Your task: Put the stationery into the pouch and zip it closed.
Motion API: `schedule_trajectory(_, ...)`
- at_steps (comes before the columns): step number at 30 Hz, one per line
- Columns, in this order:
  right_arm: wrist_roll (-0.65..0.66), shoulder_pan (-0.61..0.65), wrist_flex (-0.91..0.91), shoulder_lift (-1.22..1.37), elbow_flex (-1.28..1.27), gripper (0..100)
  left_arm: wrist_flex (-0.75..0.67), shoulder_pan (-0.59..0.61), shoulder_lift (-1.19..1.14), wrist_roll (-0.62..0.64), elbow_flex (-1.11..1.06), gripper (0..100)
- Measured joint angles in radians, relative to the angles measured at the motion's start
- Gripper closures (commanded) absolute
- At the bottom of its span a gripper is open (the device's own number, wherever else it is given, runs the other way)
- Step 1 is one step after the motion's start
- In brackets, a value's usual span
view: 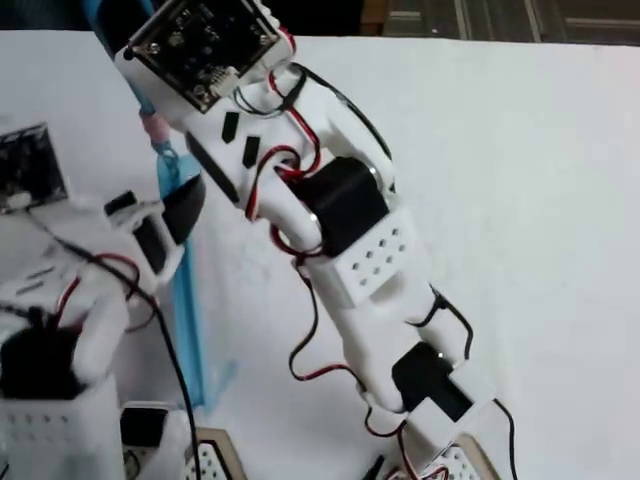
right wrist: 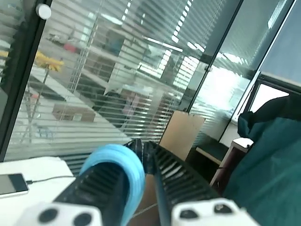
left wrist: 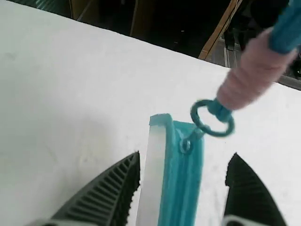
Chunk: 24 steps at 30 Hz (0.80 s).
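Observation:
The teal pouch [view: 188, 310] stands on edge on the white table [view: 520, 200]. In the left wrist view its zipped end [left wrist: 176, 179] sits between the fingers of my left gripper [left wrist: 186, 157], which is open. One finger [left wrist: 117, 193] is close against the pouch and the other stands apart. The zipper's teal ring [left wrist: 212, 117] leads to a pink bead [left wrist: 256, 70] and a blue pull strap [left wrist: 284, 28], stretched taut away from the pouch. My right gripper [right wrist: 146, 157] is shut on that blue strap [right wrist: 117, 167], raised and pointing toward the room's windows.
The right arm's white body [view: 350, 230] crosses the middle of the table. The left arm's base [view: 50, 400] stands at the near left. A phone [right wrist: 11, 183] lies on a white surface. The table's far edge [view: 450, 42] meets a dark floor.

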<state>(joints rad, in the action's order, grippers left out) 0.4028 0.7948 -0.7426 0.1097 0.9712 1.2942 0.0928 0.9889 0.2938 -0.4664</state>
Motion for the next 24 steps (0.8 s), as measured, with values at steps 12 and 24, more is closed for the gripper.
schedule_trajectory(12, 0.0, 0.002, 0.0, -0.015, 0.0, 98.2, -0.032, -0.044, -0.035, -0.012, -0.025, 80)
schedule_trajectory(24, 0.0, -0.046, 0.0, -0.015, 0.0, 98.2, -0.014, -0.137, -0.035, -0.092, -0.074, 97)
